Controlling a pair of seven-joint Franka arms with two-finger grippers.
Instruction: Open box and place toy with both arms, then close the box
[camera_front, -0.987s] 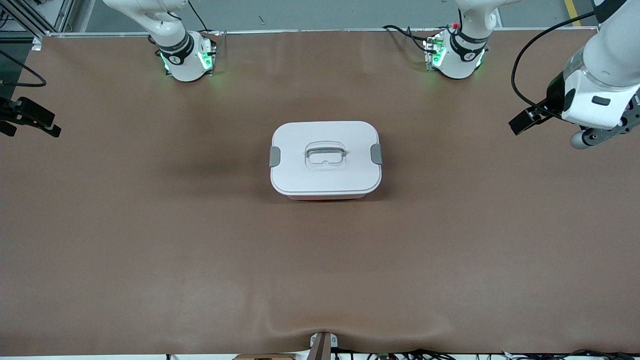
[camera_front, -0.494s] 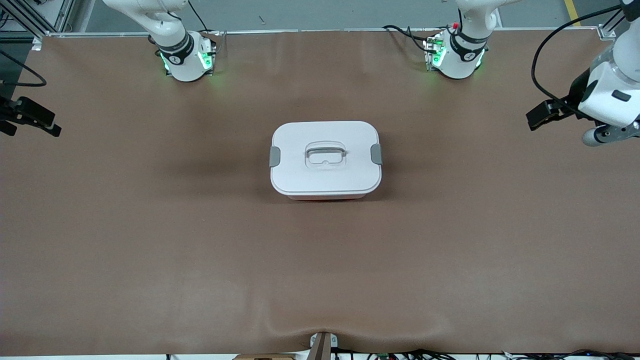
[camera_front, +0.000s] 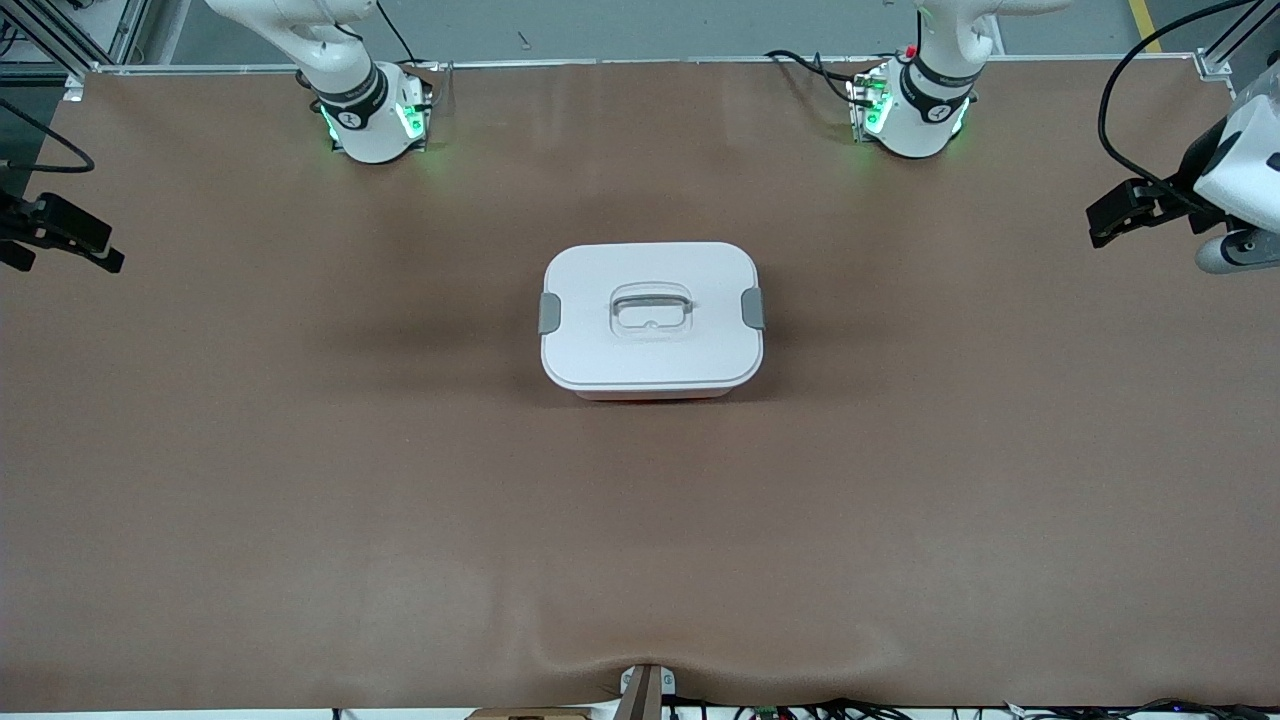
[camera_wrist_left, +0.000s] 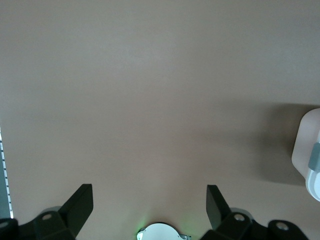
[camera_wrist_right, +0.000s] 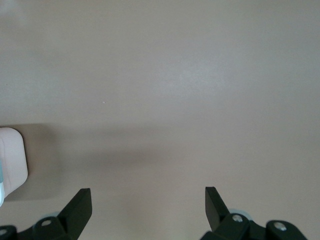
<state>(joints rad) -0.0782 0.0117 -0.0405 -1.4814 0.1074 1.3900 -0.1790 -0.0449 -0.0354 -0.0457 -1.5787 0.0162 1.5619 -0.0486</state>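
Your box sits shut mid-table, both arms held off it.
You see the box (camera_front: 651, 318), white lid latched, on the table (camera_front: 300, 450). Well apart from it, left gripper (camera_wrist_left: 150, 210) and right gripper (camera_wrist_right: 148, 210) hang over bare table toward their own ends, jaws wide apart, holding nothing.

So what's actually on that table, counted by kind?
Box, white lid shut: 1
Grey latches on the box: 2
Robot arms, bases at the table's edge: 2
Toys: 0 in view
Total: 5
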